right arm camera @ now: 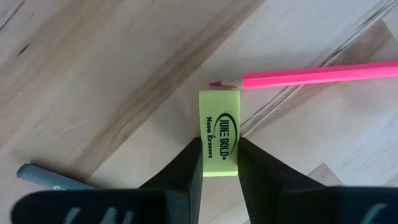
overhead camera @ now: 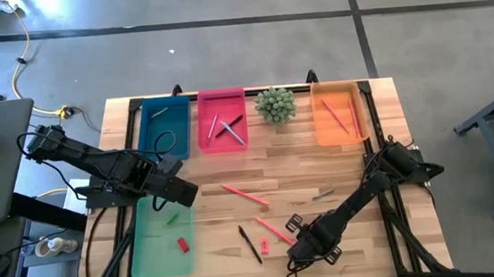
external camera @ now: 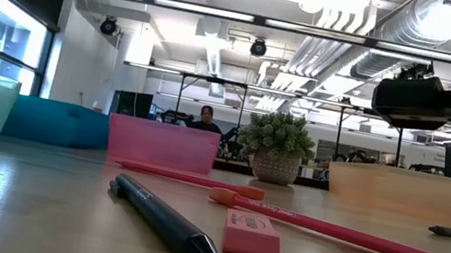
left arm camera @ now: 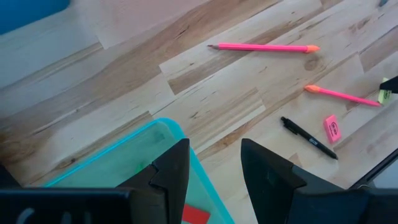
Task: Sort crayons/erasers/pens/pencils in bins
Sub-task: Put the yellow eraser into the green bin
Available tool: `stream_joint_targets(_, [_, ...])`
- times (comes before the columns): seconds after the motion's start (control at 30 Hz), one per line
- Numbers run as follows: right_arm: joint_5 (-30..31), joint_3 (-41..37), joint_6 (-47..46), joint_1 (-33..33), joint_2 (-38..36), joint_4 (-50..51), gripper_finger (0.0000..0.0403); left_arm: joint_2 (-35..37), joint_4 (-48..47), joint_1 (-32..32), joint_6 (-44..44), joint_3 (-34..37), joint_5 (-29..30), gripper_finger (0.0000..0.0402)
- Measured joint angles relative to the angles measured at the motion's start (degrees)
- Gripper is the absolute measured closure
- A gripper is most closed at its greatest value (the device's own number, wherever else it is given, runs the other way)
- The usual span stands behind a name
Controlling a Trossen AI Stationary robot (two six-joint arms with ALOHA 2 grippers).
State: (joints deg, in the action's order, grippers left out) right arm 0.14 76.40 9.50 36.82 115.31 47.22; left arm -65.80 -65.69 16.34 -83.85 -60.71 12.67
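My right gripper (right arm camera: 219, 163) is shut on a yellow eraser (right arm camera: 219, 132) near the table's front edge, right of the middle (overhead camera: 297, 243). The tip of a pink pencil (right arm camera: 311, 76) lies at the eraser's far end. My left gripper (left arm camera: 214, 168) is open and empty over the far right corner of the pale-green bin (overhead camera: 150, 255), which holds a green eraser (overhead camera: 172, 218) and a red eraser (overhead camera: 183, 244). A pink eraser (overhead camera: 263, 244) lies flat on the table beside a black pen (overhead camera: 251, 244). My right gripper pinches the yellow eraser's two long sides (right arm camera: 203, 152) between its two fingers, at the end nearest the gripper. The printed face is up and the other end sticks out past the fingertips. Whether the eraser is lifted clear of the table, I cannot tell.
Teal-blue bin (overhead camera: 164, 128), pink bin (overhead camera: 221, 120) and orange bin (overhead camera: 339, 112) stand along the far edge, with a small green plant (overhead camera: 275, 105) between pink and orange. Another pink pencil (overhead camera: 245, 194) and a grey stick (overhead camera: 324, 194) lie mid-table.
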Motion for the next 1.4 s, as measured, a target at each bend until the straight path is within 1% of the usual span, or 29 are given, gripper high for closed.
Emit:
stream_joint_targets(0.1, [0.0, 0.0, -0.1, 0.0, 0.0, 0.3, 0.0337, 0.0, 0.0, 0.0, 0.0, 0.0, 0.0, 0.0270])
stream_joint_targets(0.2, [-0.1, 0.0, -2.7, 0.0, 0.0, 0.5, 0.0341, 0.0, 0.0, 0.0, 0.0, 0.0, 0.0, 0.0270])
stream_joint_targets(0.37, [-2.0, 0.0, -4.6, -0.1, 0.1, 0.7, 0.0342, 0.0, 0.0, 0.0, 0.0, 0.0, 0.0, 0.0270])
stream_joint_targets(0.53, [-2.3, -0.2, -5.4, -0.1, -0.3, 0.8, 0.0343, 0.0, 0.0, 0.0, 0.0, 0.0, 0.0, 0.0270])
stream_joint_targets(0.7, [-2.8, -0.4, -6.8, 0.0, -1.2, 3.1, 0.0343, 0.0, 0.0, 0.0, 0.6, 0.0, 0.2, 0.0270])
stream_joint_targets(0.97, [-2.3, -0.1, -8.9, 0.0, -2.3, 5.9, 0.0343, 0.0, 0.0, 0.0, 1.7, 0.0, 0.6, 0.0270])
stream_joint_targets(1.13, [-1.7, 1.4, -10.3, 0.0, -2.4, 6.2, 0.0343, 0.0, 0.3, 0.0, 4.4, 0.0, -0.2, 0.0270])
stream_joint_targets(1.23, [-0.8, 2.8, -12.4, -0.3, -2.4, 6.0, 0.0343, 0.0, 2.5, 0.0, 6.3, 0.0, -1.2, 0.0270])
stream_joint_targets(1.4, [1.8, 5.9, -15.4, -1.2, -2.5, 5.8, 0.0343, 0.0, 9.6, 0.0, 8.3, 0.0, -1.7, 0.0270])
